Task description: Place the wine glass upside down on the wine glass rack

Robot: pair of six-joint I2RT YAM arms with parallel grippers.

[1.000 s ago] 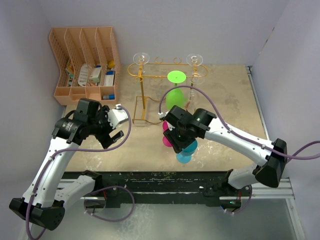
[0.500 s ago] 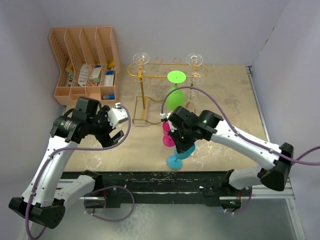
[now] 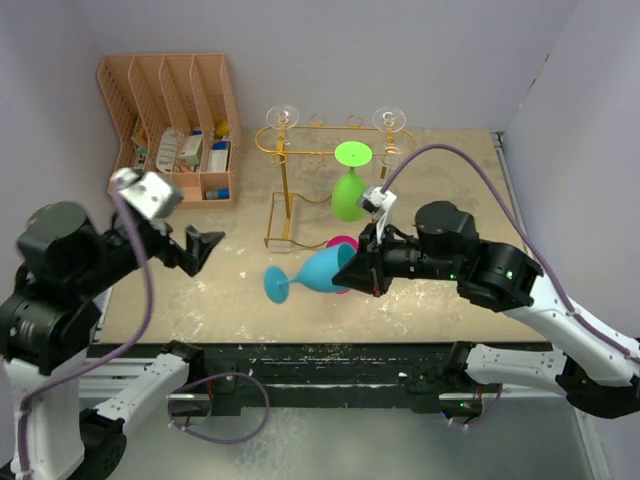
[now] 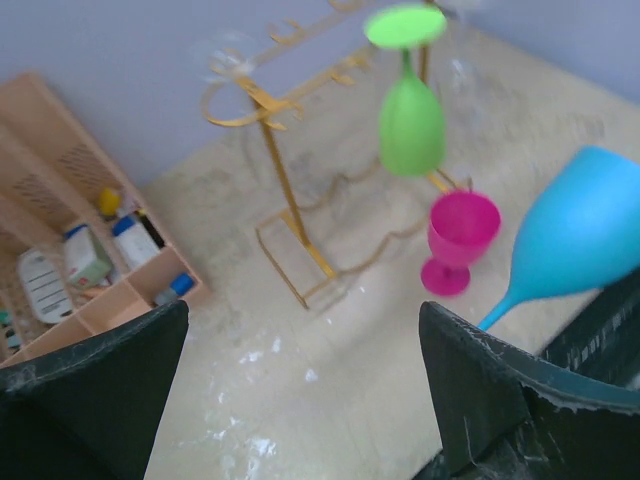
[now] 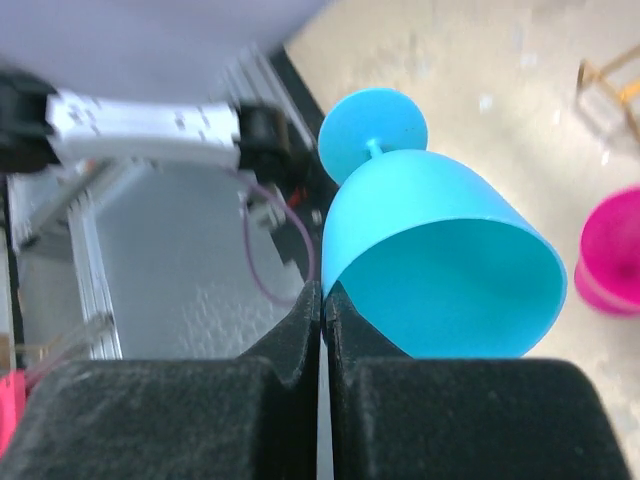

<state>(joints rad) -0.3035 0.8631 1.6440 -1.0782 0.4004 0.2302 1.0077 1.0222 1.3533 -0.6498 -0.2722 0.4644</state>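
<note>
Pink glass (image 4: 462, 235) near wine glass rack (image 4: 280, 170)

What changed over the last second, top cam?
Right gripper closed on the blue wine glass at its rim, lifted and tipped it sideways, foot pointing left. Left arm swung back left, left gripper open throughout. Green glass on the rack and pink glass unchanged.

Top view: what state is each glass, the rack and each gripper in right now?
Gold wire rack: upright.
Blue plastic wine glass: tipped sideways, held by rim.
Right gripper: shut on blue glass's rim.
Left gripper: open, empty.
Green plastic wine glass: hanging upside down on rack.
Pink plastic wine glass: upright on table.
Two clear glasses: hanging upside down at rack ends.
</note>
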